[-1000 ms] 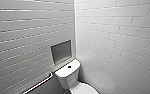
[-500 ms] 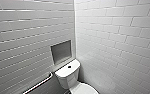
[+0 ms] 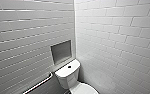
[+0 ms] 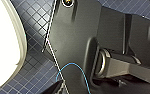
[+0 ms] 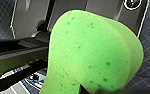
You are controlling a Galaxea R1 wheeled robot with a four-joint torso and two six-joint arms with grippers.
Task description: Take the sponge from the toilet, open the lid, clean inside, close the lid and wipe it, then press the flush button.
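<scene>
1. Head view: a corner of white tiled walls (image 3: 116, 37). A white toilet (image 3: 70, 81) stands low in the middle. The small dark flush button (image 3: 69, 66) sits in the centre of the flat tank (image 3: 63, 72) top. The lid (image 3: 84, 89) is just in front of the tank and looks closed. A square niche (image 3: 61, 51) is set in the wall above the tank, and a metal rail (image 3: 38, 84) runs beside it.

2. Left wrist view: a rounded white edge of the toilet lies over a dark blue checked floor (image 4: 36, 22). A thin blue cable (image 4: 73, 68) loops across the robot's own dark plate. Whether the left gripper is open or closed cannot be told.

3. Right wrist view: the bright green sponge (image 5: 91, 55) is very close to the camera, raised above the floor. It is bent over on itself, so the right gripper (image 5: 84, 90) appears to be closed on it near its lower end.

4. Handling, as a judgement: the sponge looks porous, soft and light. It gives under pressure, so a firm pinch across its middle should hold best. Once wet it would be heavier and could slip. The lid looks smooth, hard and slippery, and its front edge is the likely place to lift it.
</scene>
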